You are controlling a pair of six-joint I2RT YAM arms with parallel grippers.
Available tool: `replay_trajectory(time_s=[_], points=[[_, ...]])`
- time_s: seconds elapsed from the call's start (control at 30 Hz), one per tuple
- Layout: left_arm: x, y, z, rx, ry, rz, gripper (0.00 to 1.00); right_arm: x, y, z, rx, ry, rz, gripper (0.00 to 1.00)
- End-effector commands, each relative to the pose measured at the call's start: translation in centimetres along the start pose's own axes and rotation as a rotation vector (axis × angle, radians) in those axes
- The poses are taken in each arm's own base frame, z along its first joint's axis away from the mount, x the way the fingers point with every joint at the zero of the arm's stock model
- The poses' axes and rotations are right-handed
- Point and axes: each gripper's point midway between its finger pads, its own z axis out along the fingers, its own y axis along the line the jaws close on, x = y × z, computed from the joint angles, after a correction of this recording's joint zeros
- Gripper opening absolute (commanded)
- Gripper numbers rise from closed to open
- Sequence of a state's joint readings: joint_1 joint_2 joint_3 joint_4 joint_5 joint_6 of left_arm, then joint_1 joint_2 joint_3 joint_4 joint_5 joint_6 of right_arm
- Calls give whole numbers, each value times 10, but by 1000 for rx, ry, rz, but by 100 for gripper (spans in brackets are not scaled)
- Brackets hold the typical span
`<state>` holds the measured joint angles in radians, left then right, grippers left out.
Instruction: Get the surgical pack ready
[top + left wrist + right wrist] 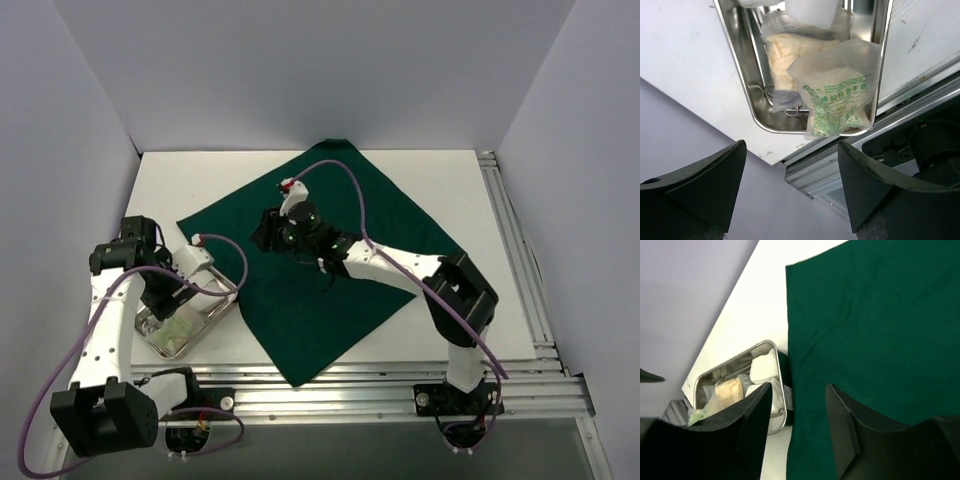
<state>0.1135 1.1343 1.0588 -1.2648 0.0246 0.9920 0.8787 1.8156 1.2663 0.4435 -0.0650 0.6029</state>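
At the table's (440, 170) near left corner, the left arm bends down over the tray (740, 55), its gripper (791, 150) spread wide and empty above a packet (837, 95) overhanging the tray's rim. The right arm reaches leftward over the drape (330, 300), its gripper (800, 390) parted, holding nothing.

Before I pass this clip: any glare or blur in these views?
Top external: even light, no glare. Left wrist: left gripper's fingers dark and soft; steel tray rim glints. Right wrist: right gripper's fingers blurred; green drape sharp.
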Motion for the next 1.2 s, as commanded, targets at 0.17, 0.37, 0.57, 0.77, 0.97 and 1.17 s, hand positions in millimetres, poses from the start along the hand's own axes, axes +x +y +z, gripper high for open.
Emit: replay_trajectory(time_s=[0.17,0.37,0.57,0.77,0.97,1.17], points=[[26,33,-16,-87,-51,-496,74,73,38,61,-127,240,-280,29],[73,44,0,8,-144,-883,68,89,47,81,-40,236,-487,27],[83,46,25,73,-175,-1002,69,111,46,96,-25,276,-588,28],[85,49,47,75,-138,-1000,69,119,36,107,23,289,-596,27],[89,51,66,79,-114,-1018,55,118,33,109,53,282,-611,26],[89,45,84,103,-75,-1011,45,129,30,113,42,306,-612,25]])
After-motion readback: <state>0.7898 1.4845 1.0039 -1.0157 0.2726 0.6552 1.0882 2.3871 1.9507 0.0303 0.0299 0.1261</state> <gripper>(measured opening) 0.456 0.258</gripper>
